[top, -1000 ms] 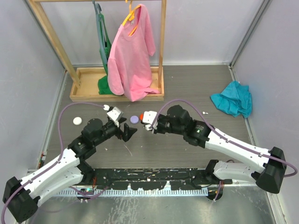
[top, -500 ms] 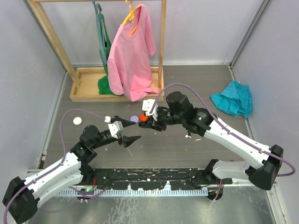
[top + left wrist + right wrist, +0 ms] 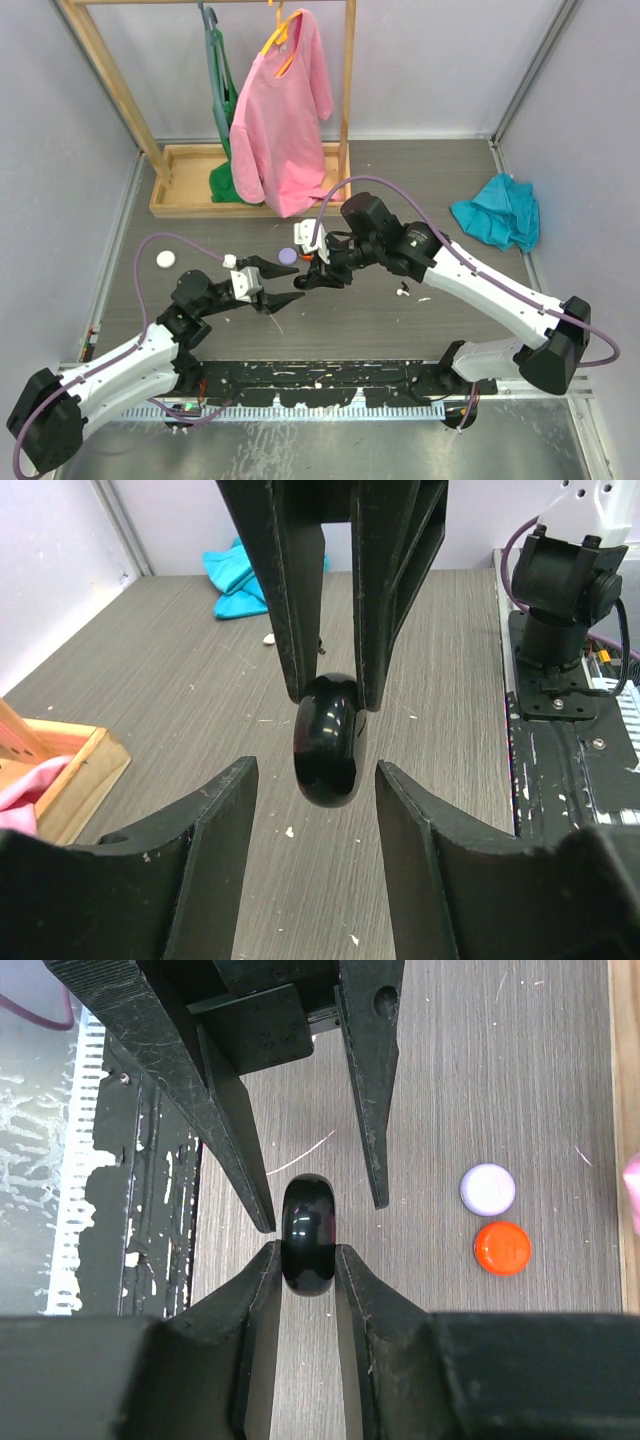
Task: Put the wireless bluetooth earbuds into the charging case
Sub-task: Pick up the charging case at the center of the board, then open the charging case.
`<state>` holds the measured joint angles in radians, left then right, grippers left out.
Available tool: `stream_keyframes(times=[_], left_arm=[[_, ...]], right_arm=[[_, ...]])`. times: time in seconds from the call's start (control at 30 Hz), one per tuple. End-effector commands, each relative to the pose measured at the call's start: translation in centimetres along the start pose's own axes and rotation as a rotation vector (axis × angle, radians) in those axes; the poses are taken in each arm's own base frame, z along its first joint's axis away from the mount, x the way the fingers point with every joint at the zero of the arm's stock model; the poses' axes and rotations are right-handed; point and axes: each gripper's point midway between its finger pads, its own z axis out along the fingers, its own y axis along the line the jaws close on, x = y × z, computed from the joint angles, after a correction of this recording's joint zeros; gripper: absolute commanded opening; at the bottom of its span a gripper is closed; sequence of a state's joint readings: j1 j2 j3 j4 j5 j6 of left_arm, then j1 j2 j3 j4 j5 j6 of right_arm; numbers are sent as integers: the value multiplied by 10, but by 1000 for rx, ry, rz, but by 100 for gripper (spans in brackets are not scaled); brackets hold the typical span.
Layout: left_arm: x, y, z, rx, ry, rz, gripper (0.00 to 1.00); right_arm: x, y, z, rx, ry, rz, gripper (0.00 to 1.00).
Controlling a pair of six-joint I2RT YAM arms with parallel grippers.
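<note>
My right gripper (image 3: 306, 1250) is shut on a glossy black round charging case (image 3: 308, 1232), held on edge above the floor. My left gripper (image 3: 315, 770) faces it, open, with one finger on each side of the black case (image 3: 326, 740) and a small gap on both sides. In the top view the two grippers meet tip to tip, left gripper (image 3: 292, 280) against right gripper (image 3: 315, 275). A tiny white earbud (image 3: 403, 292) lies on the floor under the right arm. No earbud shows in either gripper.
A lilac round case (image 3: 487, 1188) and a red round case (image 3: 502, 1248) lie side by side near the grippers. A white round case (image 3: 165, 259) sits at far left. A wooden clothes rack (image 3: 250, 195) with a pink shirt stands behind; a teal cloth (image 3: 497, 220) lies at right.
My left gripper has reached right to the black case and its jaws have narrowed around it. My right gripper has swung left and down, still holding the case.
</note>
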<state>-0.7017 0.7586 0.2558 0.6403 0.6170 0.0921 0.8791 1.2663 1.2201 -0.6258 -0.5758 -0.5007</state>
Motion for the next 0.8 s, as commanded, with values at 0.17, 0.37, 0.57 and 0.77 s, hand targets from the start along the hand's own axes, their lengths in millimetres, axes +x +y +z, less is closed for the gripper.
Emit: stream_keyframes(times=[0.17, 0.37, 0.57, 0.77], left_arm=[[-18, 0, 5, 18, -71, 31, 51], [-14, 1, 7, 17, -58, 3, 48], [-17, -1, 7, 28, -67, -4, 41], [-20, -2, 6, 32, -74, -1, 32]], right_arm=[[-27, -3, -5, -18, -57, -62, 1], [-31, -5, -5, -21, -53, -73, 1], [-30, -5, -4, -34, -28, -73, 1], [-28, -3, 2, -44, -6, -76, 1]])
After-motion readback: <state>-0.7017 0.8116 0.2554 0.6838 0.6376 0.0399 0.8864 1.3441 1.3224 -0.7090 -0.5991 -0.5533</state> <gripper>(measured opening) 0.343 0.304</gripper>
